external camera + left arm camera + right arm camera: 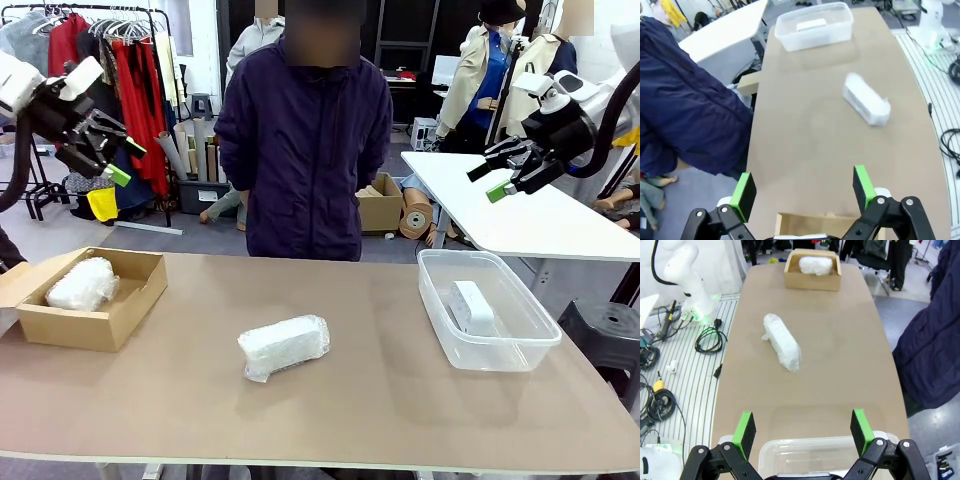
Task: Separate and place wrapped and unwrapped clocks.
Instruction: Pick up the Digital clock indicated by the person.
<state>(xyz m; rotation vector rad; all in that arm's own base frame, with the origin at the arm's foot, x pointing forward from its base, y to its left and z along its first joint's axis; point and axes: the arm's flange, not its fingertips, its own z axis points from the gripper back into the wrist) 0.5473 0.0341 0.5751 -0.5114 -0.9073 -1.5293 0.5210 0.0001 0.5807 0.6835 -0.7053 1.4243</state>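
One bubble-wrapped clock (284, 346) (866, 98) (782, 342) lies on the brown table near the front middle. A second wrapped clock (82, 284) (815, 265) rests inside the cardboard box (128, 310) (812, 281) at the left. The bare white clock (472, 306) (811, 24) lies in the clear plastic tub (488, 350) (814, 36) (805, 452) at the right. High over the box hangs my left gripper (126, 160) (804, 187), open and empty. Up beyond the tub, my right gripper (487, 182) (802, 426) is open and holds nothing.
A person in a dark blue jacket (304, 150) stands at the table's far side, hands out of sight. A white table (520, 215) stands behind at the right. Bare tabletop (380, 390) surrounds the middle bundle.
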